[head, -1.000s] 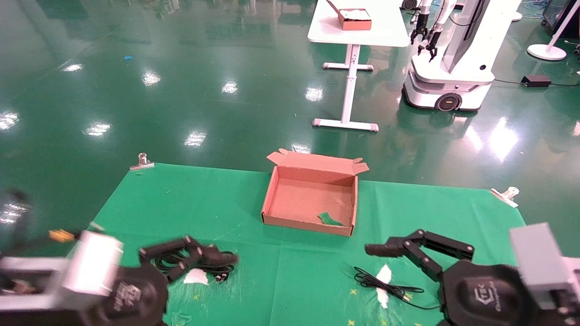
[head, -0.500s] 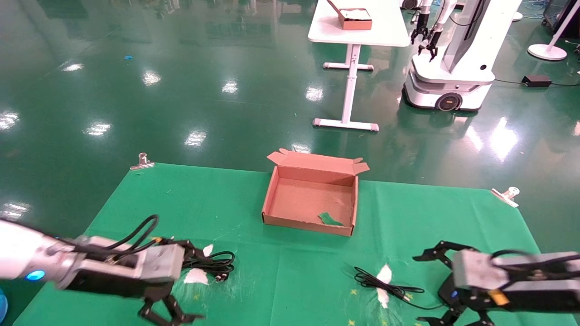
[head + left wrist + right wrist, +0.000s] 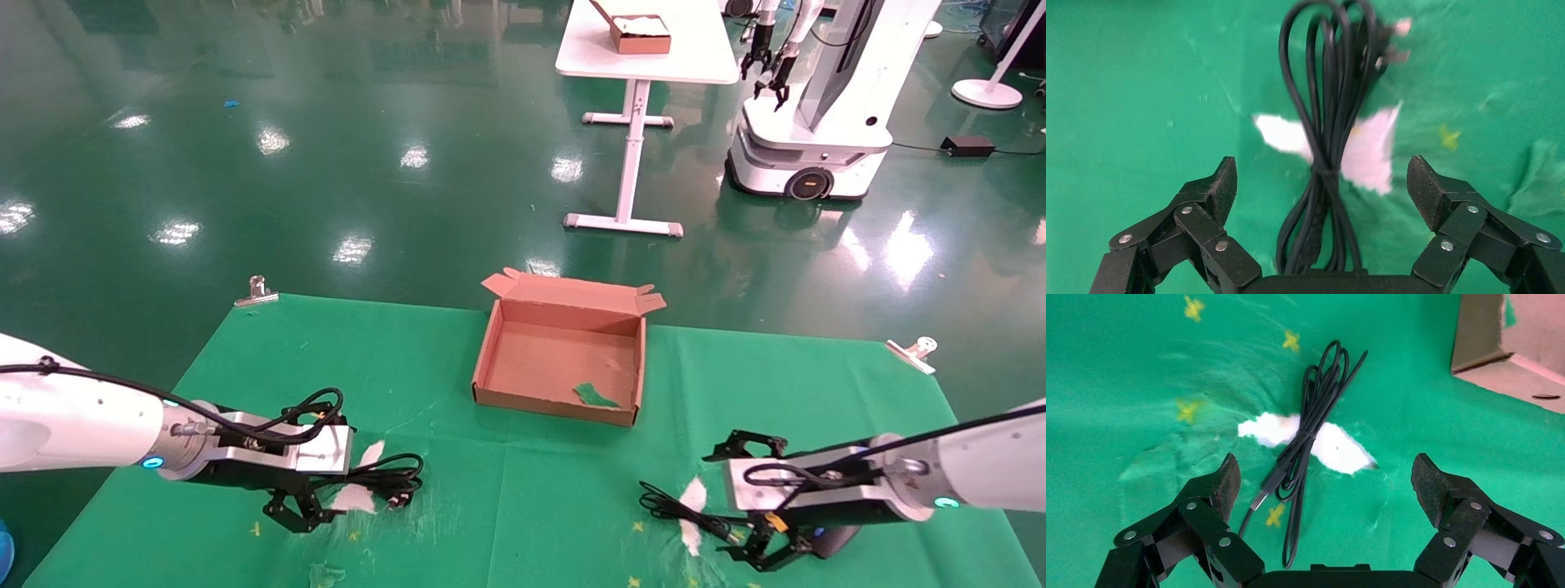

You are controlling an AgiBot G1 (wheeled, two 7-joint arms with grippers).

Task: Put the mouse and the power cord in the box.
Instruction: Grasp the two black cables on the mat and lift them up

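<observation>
The open brown box stands mid-table with a green scrap on its floor. The looped power cord lies front left. My left gripper hangs open just above it, with the bundle running between the spread fingers and touching neither. The mouse's thin cable lies front right. My right gripper is open over that cable's near end, where the USB plug lies. The mouse body is largely hidden under my right arm.
White torn patches show in the green cloth under both cables. Metal clips hold the cloth's far corners. Beyond, on the floor, stand a white table with a smaller box and another robot.
Both arms have come down from close to the head camera to just above the cloth, the left over the power cord and the right over the thin cable. Both grippers stayed open.
</observation>
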